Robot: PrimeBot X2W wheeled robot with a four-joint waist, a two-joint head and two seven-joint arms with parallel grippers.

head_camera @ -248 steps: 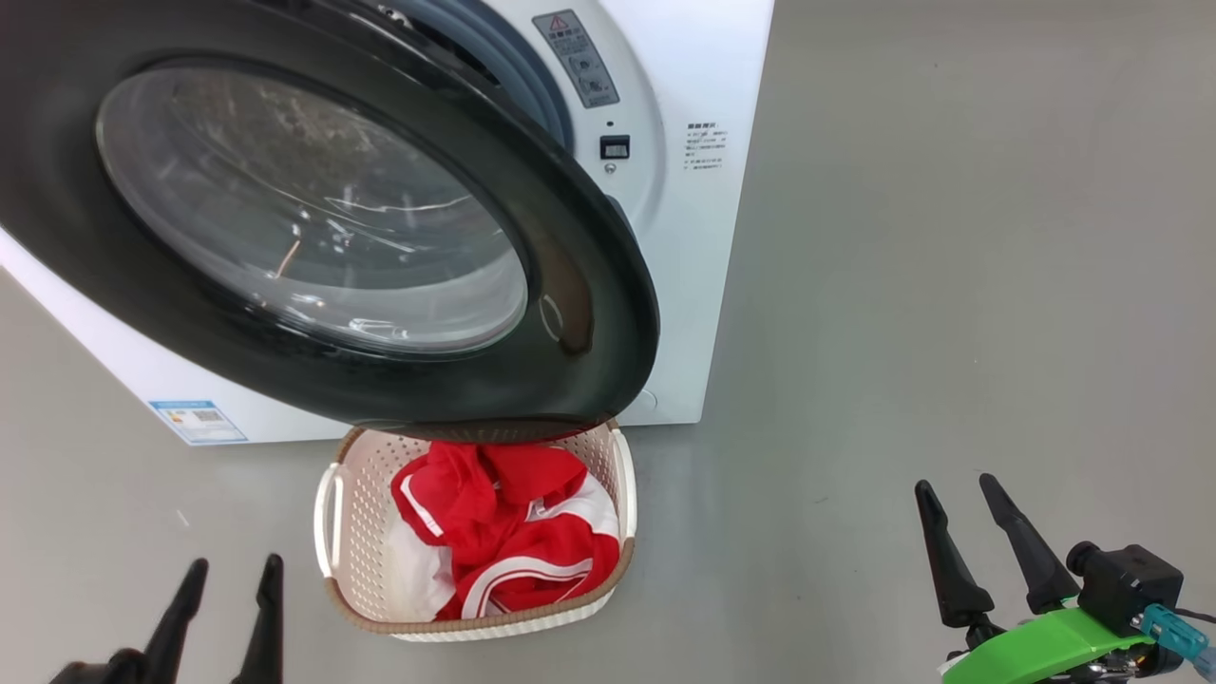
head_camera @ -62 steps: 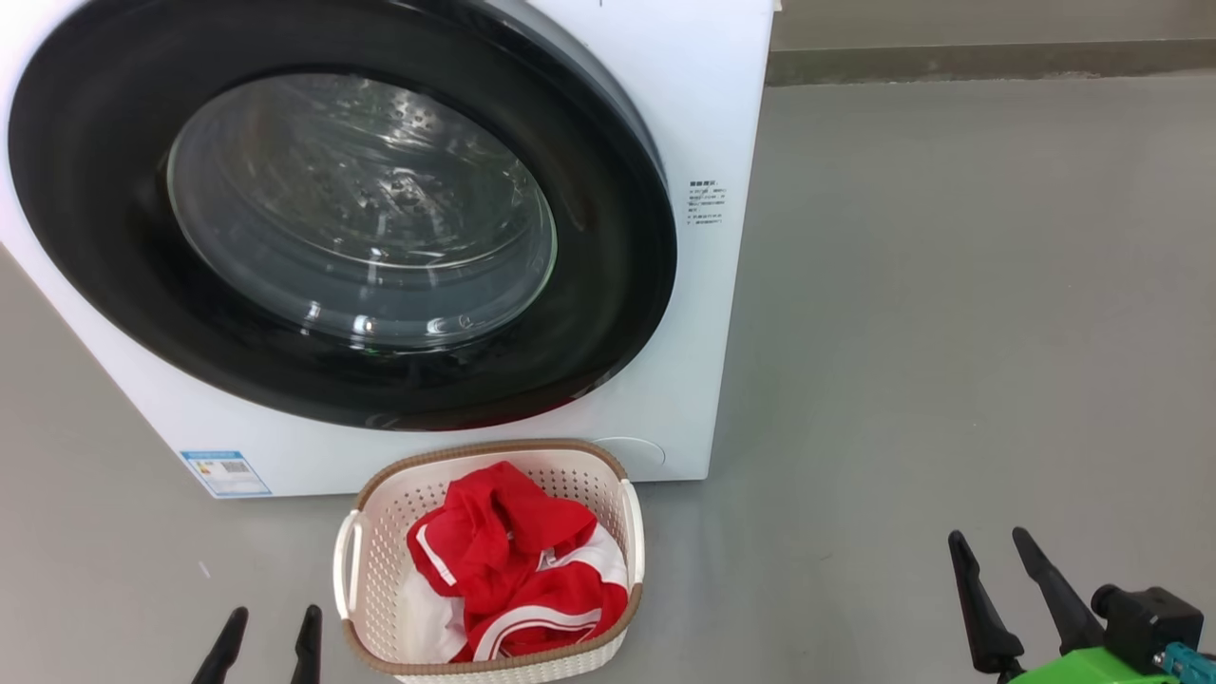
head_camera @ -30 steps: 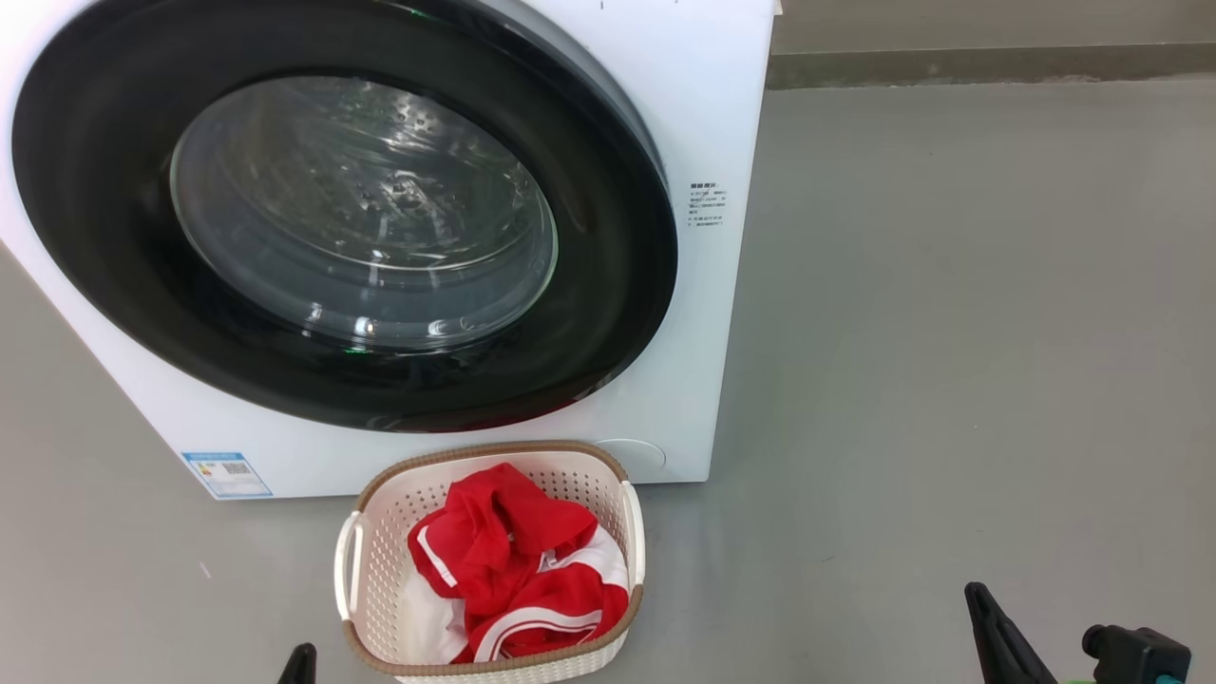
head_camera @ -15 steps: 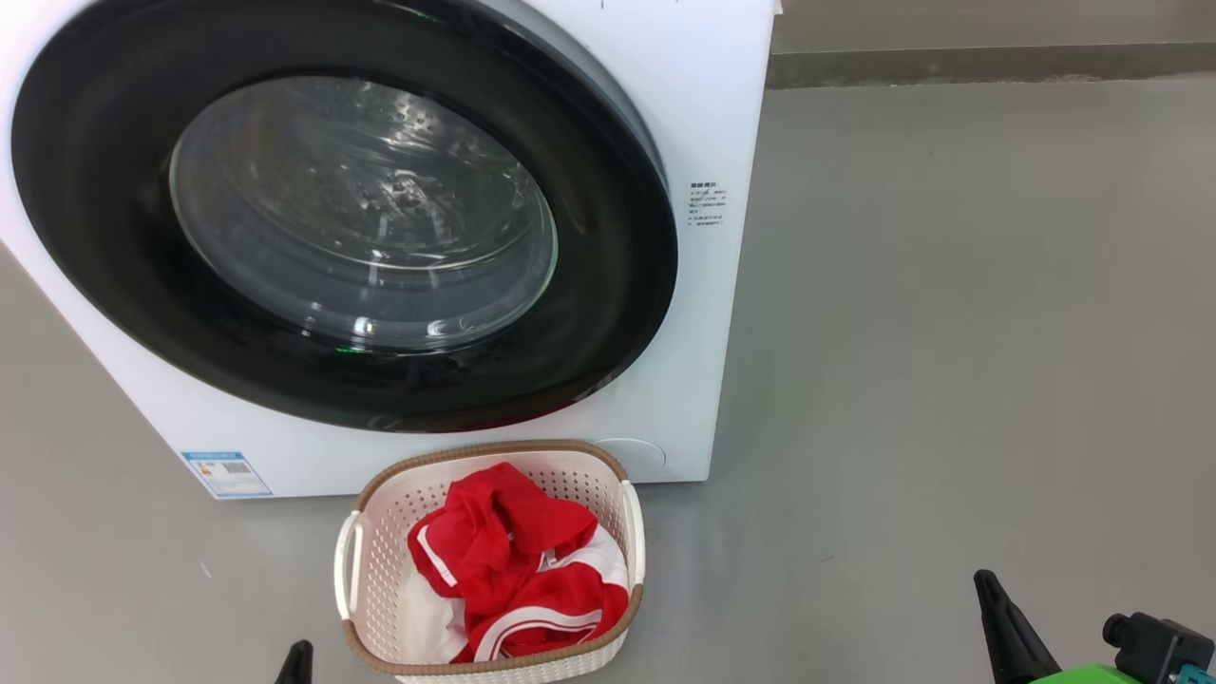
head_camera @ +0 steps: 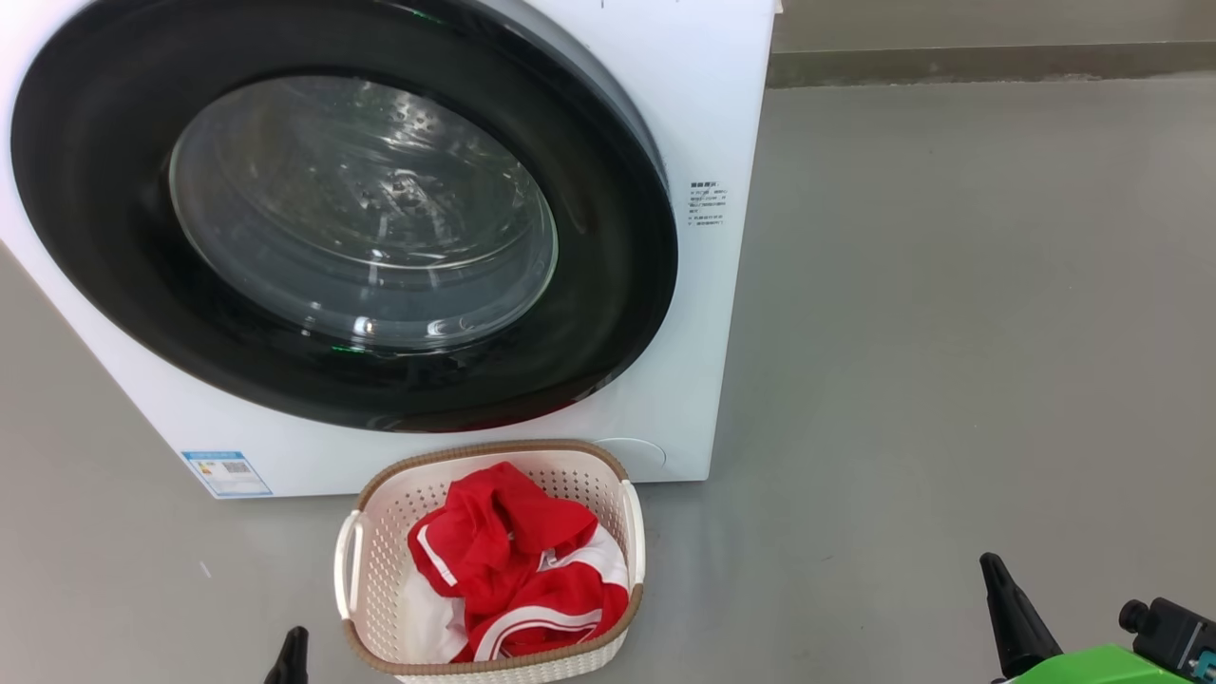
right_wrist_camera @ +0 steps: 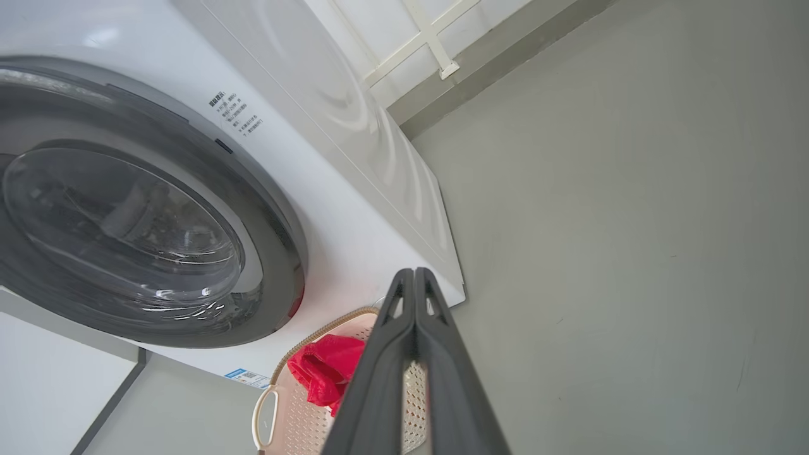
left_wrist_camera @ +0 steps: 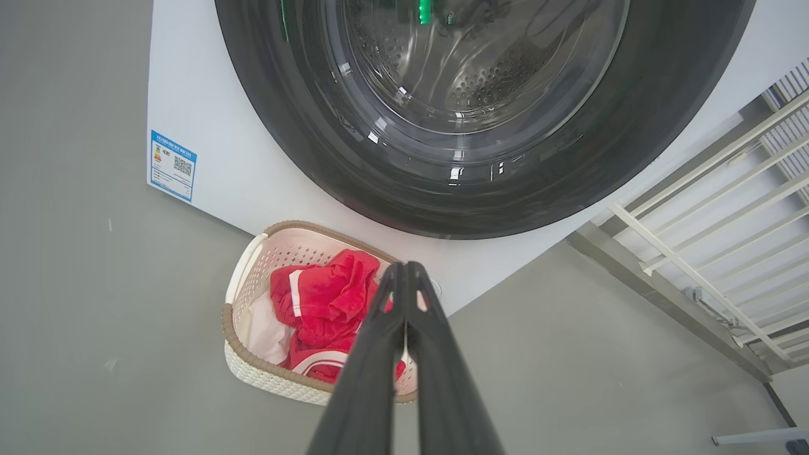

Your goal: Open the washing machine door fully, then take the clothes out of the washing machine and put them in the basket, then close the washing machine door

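The washing machine (head_camera: 703,114) stands at the upper left, and its black-rimmed door (head_camera: 608,285) with the glass bowl lies flat against its front. On the floor before it sits the basket (head_camera: 494,454), holding the red and white clothes (head_camera: 518,570). My left gripper (left_wrist_camera: 402,268) is shut and empty, low at the basket's left, its tip (head_camera: 294,638) at the bottom edge. Shut and empty too, my right gripper (right_wrist_camera: 413,273) hangs over bare floor at the lower right, its tip (head_camera: 993,568) well right of the basket.
Grey floor (head_camera: 950,332) stretches to the right of the machine as far as a dark skirting strip (head_camera: 988,65). A white railing (left_wrist_camera: 727,208) stands beside the machine. A blue label (head_camera: 226,473) marks the machine's lower left corner.
The door, half open several seconds back, now lies shut against the machine. Both grippers have closed and dropped toward the bottom edge; in the last second the right one crept slightly up and right.
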